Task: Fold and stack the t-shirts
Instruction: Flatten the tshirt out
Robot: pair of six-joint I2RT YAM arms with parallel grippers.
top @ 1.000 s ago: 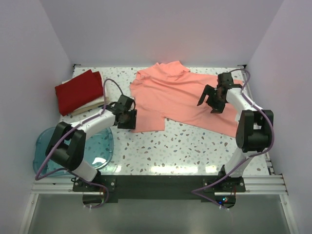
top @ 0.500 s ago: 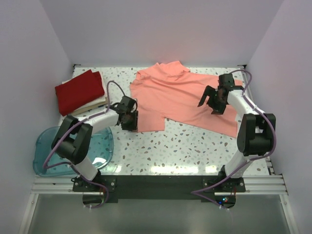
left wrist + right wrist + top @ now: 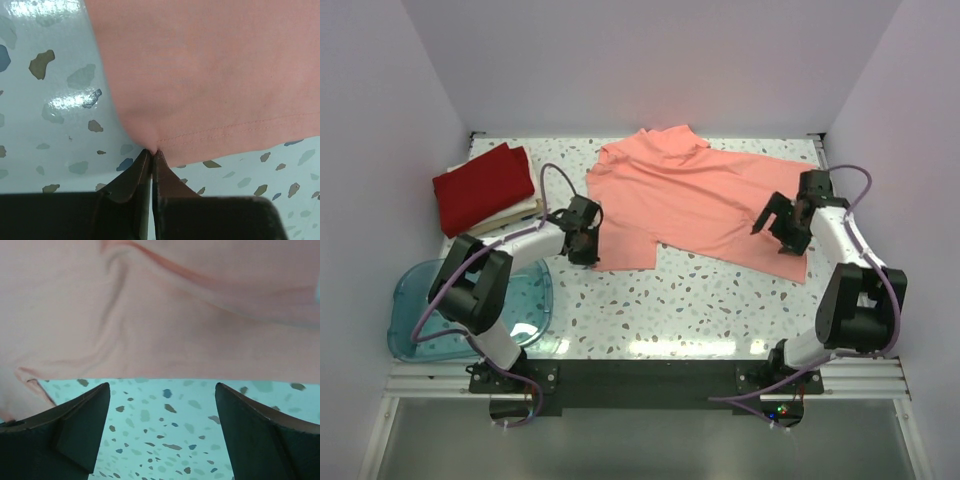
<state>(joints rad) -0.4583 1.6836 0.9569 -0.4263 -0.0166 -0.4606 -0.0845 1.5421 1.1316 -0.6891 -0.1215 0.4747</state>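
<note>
- Speckled table (image 3: pixel 720 300): walled on the left, far and right sides. A broad bare strip runs along the near edge between the two arm bases.
- Salmon-pink t-shirt (image 3: pixel 690 200): spread flat across the far-centre and right of the table, collar toward the left. Its right edge lies close to the table's right side. The near edge runs at a slant, lower on the right. A square flap sticks out at the near-left.
- Translucent blue tub (image 3: pixel 415 305): at the near-left corner, beside the left arm's base and well apart from the spread shirt.
- Deep red t-shirt (image 3: pixel 480 185): folded, at the far-left by the wall, on top of the stack.
- Cream-white t-shirt (image 3: pixel 518 212): only a thin edge shows under the red one.
- Right gripper (image 3: pixel 775 232): jaws spread wide, gripping nothing. It hangs over the shirt's near-right part. In the wrist view the straight edge crosses just beyond the fingertips (image 3: pixel 95 405), with bare table between them.
- Left gripper (image 3: pixel 588 240): clamped shut, low at the flap's near-left corner. The wrist view shows the tips pinching that hem corner, with bare table to the left and in front.
</note>
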